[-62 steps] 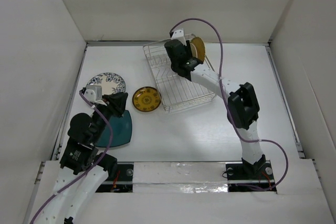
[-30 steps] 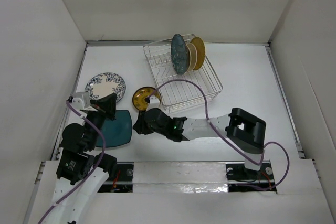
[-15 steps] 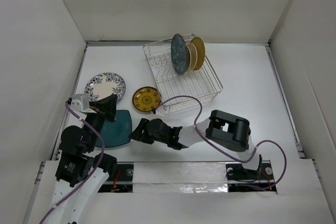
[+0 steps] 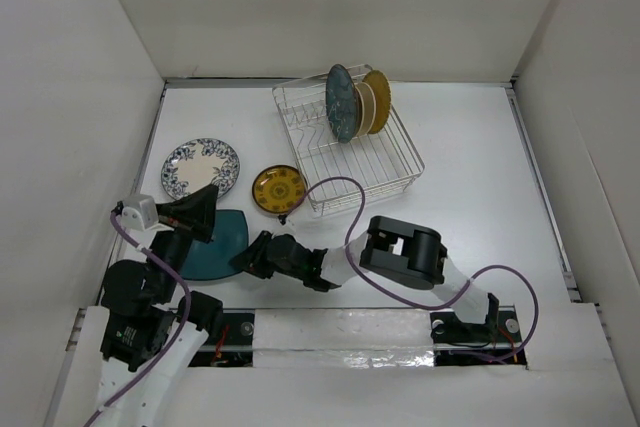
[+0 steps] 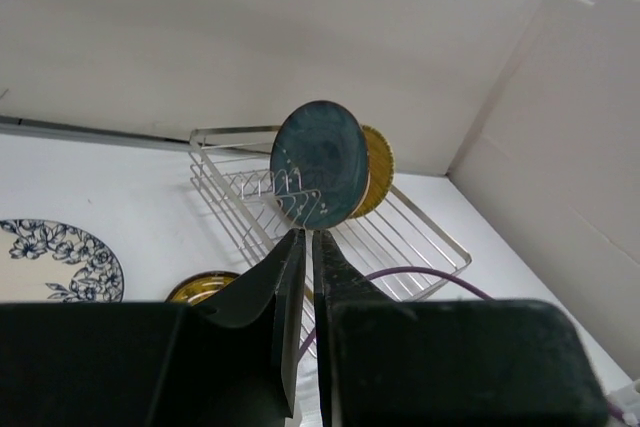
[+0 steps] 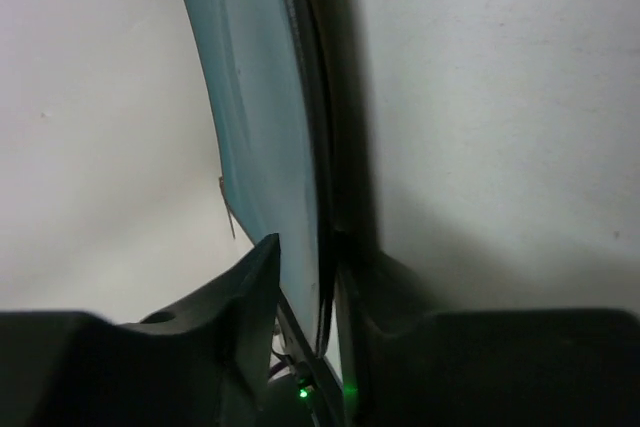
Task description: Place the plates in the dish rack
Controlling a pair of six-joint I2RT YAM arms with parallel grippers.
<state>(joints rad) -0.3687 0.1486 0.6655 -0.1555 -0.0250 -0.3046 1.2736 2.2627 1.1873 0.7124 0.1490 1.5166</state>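
The silver wire dish rack (image 4: 360, 172) stands at the back centre. In it a round teal plate (image 4: 340, 102), a cream plate (image 4: 364, 109) and a tan plate (image 4: 378, 95) stand on edge. On the table lie the blue-white floral plate (image 4: 200, 167), the yellow patterned plate (image 4: 278, 188) and the squarish dark teal plate (image 4: 215, 244). My right gripper (image 4: 243, 258) is at the dark teal plate's near right edge. In the right wrist view its jaws (image 6: 305, 247) close on that plate's rim (image 6: 250, 97). My left gripper (image 4: 195, 212) is shut and empty above the plate's far left side.
The left wrist view shows the rack (image 5: 420, 237), the round teal plate (image 5: 320, 162), the floral plate (image 5: 50, 262) and the yellow plate (image 5: 200, 287) ahead. The right arm's purple cable (image 4: 345, 212) loops beside the rack's near edge. White walls enclose the table.
My right arm has swung from the rack down to the near left and taken the dark teal plate's rim. My left gripper has drawn back to the left.
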